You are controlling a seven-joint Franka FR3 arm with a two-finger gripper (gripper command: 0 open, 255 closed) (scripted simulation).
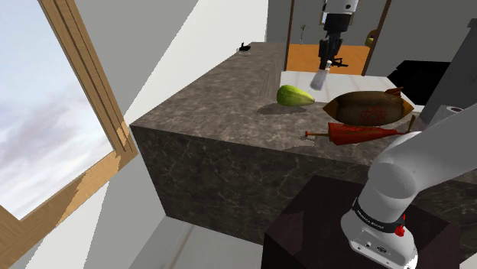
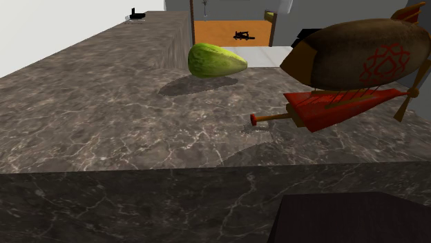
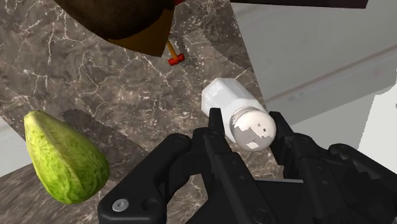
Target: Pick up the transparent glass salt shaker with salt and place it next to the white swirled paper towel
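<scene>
**Window** (image 1: 53, 115): shoulder view's left. Wooden frame, sky behind.

**Surface** (image 1: 206, 107): dark veined stone. It carries the small black object, the fruit and the airship model.

**Small black object** (image 1: 244, 50): at the far corner of the surface, too small to name.

**Green fruit** (image 1: 294, 95): lies on its side, near the salt shaker but apart from it.

**Salt shaker** (image 3: 236, 111), the task's thing: pale body, white cap mottled grey. My jaws are clamped on it just below the cap, one on each side. It hangs tilted above the far part of the surface, between the fruit and the airship model. I cannot tell its contents, because the body is drawn opaque and no salt line shows.

**Airship model** (image 1: 371, 107): brown hull, red fins and underside. It rests on the surface toward the shoulder view's right.

**Stand** (image 1: 336, 229): dark box, lower right.

**Handling note (my judgement):** the lift looks done and the carry is the step in hand.
- I should hold the grip pressure steady.
- I should travel high enough to pass over the fruit and the airship.
- I should bring the shaker upright before lowering it.
- I should set it beside the paper towel, near but not touching, and only then let go.
</scene>
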